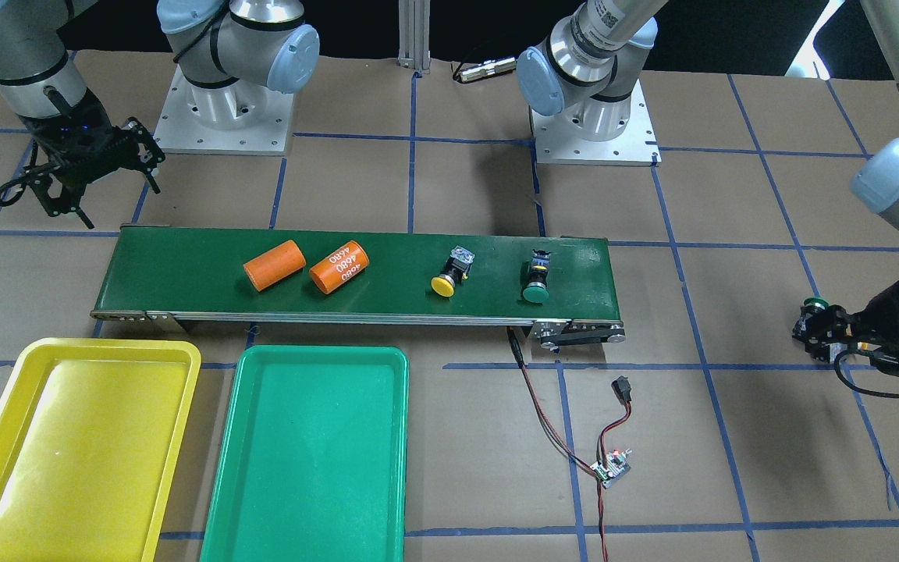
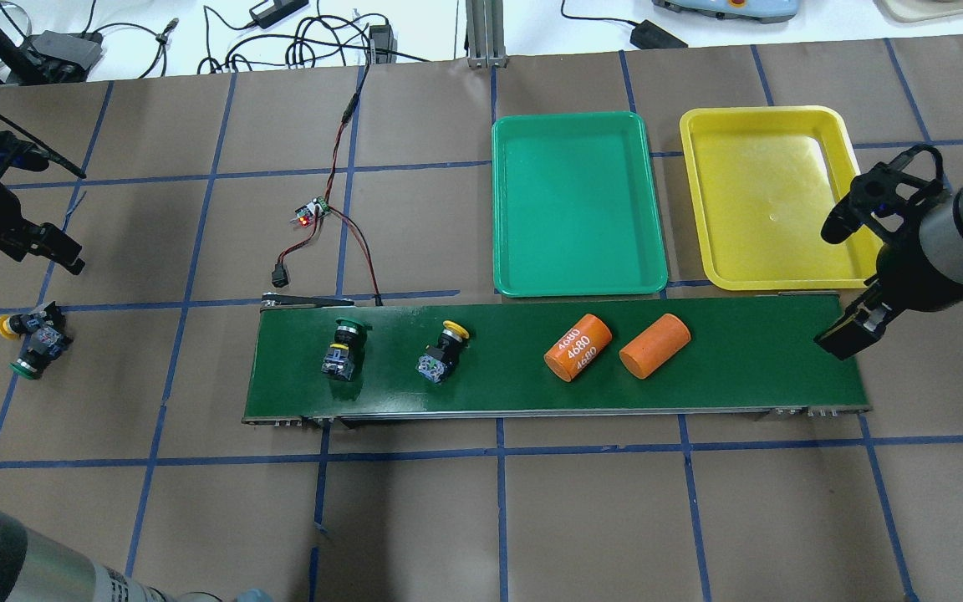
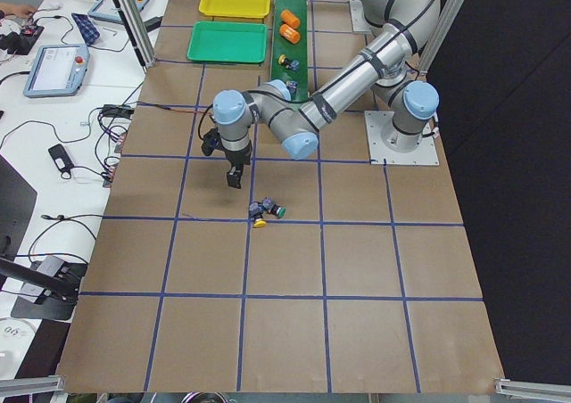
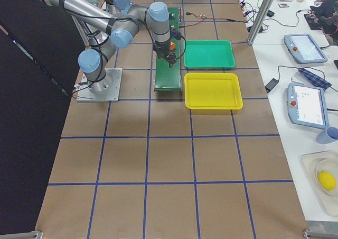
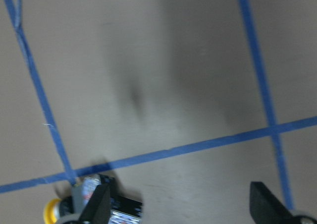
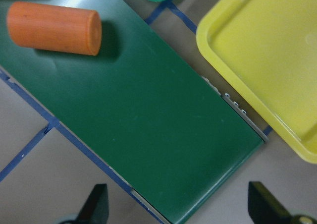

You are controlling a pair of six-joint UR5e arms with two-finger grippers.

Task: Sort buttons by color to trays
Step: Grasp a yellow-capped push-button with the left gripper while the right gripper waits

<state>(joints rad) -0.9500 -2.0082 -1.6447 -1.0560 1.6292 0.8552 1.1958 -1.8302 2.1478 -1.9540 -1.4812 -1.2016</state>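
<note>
The left gripper [image 5: 181,206] hangs spread and empty over the matte brown table [image 2: 415,518], just beside a loose pair of buttons [image 2: 34,341], probably lining up a pick. The right gripper [image 6: 178,204], also spread and empty, moves over the smooth conveyor belt [image 2: 741,368] near the glossy yellow tray [image 2: 770,192]. A green-capped button [image 2: 342,347], a yellow-capped button [image 2: 444,351] and orange cylinders [image 2: 578,347] lie on the belt beside the green tray [image 2: 578,201].

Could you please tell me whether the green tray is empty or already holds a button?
Empty. The green tray shows only bare floor in overhead and front views; one green button lies on the conveyor belt.
</note>
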